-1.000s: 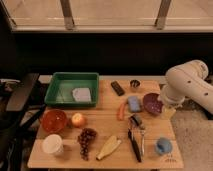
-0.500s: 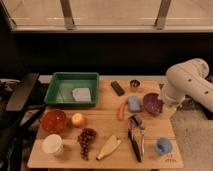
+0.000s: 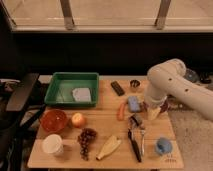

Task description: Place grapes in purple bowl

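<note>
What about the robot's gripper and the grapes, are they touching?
Apart. The camera view shows the gripper raised on the right and the grapes front left, with utensils between them.

Legible text, labels, numbers: none. Faint marks (image 3: 170,161) at the surface (image 3: 107,114) front corner: unreadable. Gripper (image 3: 153,113): well above the right side.

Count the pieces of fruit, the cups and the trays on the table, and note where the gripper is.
Fruit: 3 (grapes, apple, banana)
Cups: 2 (white cup, blue cup)
Trays: 1 (green tray)
Total: 6
The gripper hangs well above the right side of the table, beside the blue sponge.
</note>
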Motion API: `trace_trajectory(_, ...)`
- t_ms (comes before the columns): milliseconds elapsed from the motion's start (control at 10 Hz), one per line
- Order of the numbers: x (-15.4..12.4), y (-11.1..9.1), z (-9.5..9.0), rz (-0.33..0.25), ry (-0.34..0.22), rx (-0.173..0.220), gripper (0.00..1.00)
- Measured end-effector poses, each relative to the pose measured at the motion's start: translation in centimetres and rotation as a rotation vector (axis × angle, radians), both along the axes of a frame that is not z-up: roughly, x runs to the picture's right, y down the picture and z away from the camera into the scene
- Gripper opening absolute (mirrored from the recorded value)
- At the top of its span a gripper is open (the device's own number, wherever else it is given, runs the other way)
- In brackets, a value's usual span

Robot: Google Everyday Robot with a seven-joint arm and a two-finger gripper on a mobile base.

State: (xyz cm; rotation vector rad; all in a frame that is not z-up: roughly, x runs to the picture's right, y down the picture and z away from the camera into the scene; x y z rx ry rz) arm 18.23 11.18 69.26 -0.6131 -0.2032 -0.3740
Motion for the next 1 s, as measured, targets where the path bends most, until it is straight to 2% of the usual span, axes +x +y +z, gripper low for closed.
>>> trace_trajectory(300, -7.4, 2.7, -1.5, -0.145, -0.233, -0.032, 0.65)
trace_trajectory(400, -10.0, 3.9, -2.5, -0.195, -0.330, -0.049, 0.65)
trace_trajectory(600, -12.8, 5.5, -4.0, -0.252, -0.439, -0.069, 0.65)
trace_trajectory(1000, -12.9, 5.6, -4.0, -0.254, -0.445, -0.072, 0.65)
